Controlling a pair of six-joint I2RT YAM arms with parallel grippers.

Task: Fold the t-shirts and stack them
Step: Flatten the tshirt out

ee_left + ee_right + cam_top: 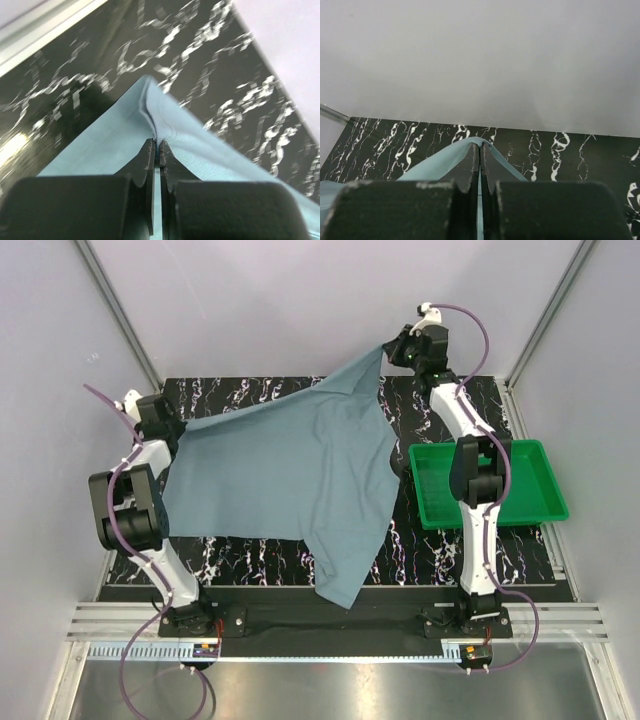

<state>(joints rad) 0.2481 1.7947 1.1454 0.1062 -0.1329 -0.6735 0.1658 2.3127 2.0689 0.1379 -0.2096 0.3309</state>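
shirt: blue-grey, strung between both grippers over the table, one corner trailing toward the near edge
feel: soft, floppy and pretty light I'd guess, so it sags anywhere it isn't pinched
where to grab: hems, seams or corners, since thicker cloth slips less
left gripper: fingers clamped on a seamed edge at the left
right gripper: fingers pinched tight on a far corner, lifted up
tray: green, just right of the shirt
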